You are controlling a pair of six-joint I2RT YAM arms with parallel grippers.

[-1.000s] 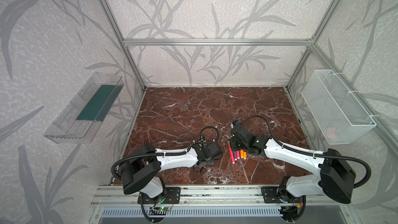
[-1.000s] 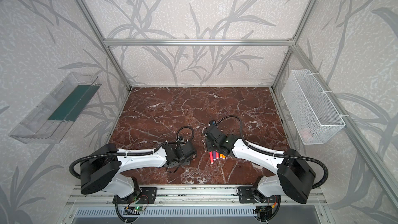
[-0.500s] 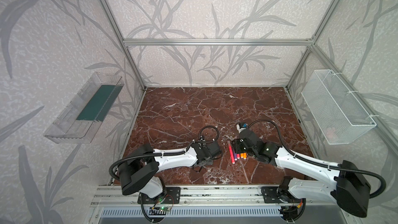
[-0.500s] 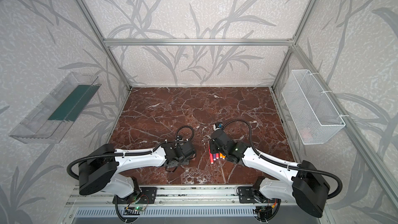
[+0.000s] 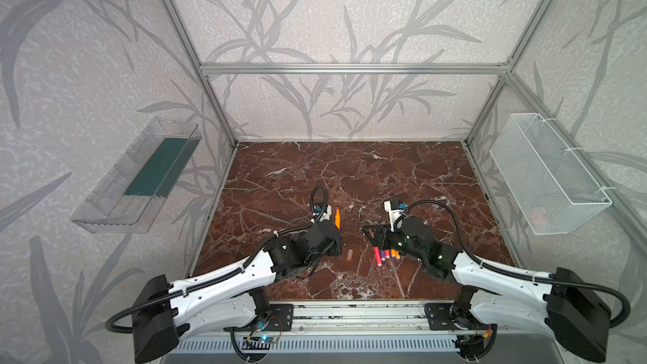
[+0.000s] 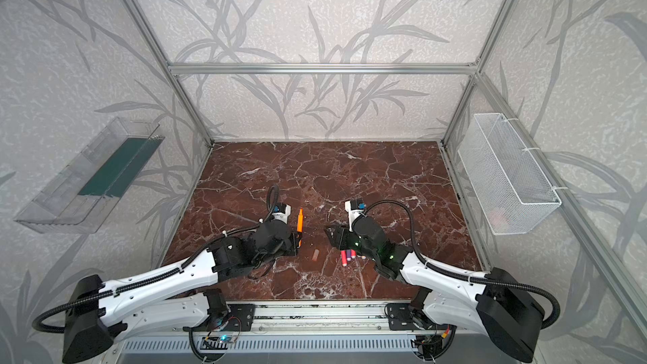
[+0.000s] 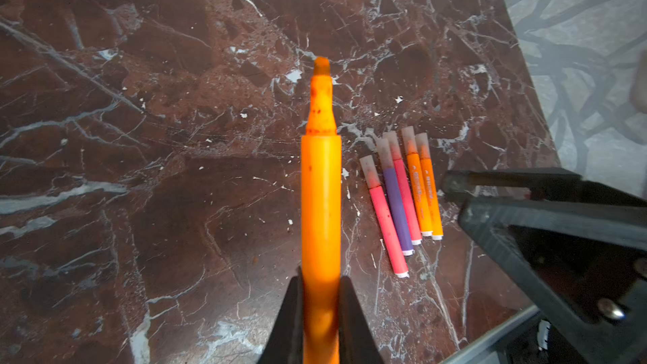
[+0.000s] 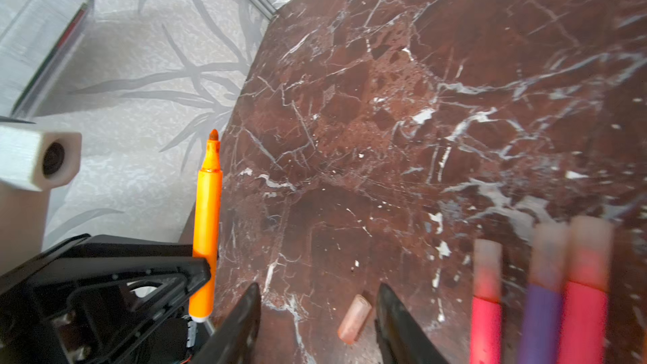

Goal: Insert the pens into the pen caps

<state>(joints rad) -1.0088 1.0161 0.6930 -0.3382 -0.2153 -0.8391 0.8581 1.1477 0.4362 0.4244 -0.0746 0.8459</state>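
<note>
The left gripper (image 7: 320, 283) is clamping the orange pen (image 7: 321, 204); the right gripper (image 8: 319, 288), half-open and empty, is hovering over a loose cap (image 8: 354, 318), needing centring before closing.

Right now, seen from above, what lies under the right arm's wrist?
Five pens lie side by side on the table. In both top views the arm covers their capped ends; only the rear ends show. The left wrist view shows them whole.

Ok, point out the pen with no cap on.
The orange pen clamped in the left gripper: its tip is bare, while the five pens lying on the table all wear caps.
</note>
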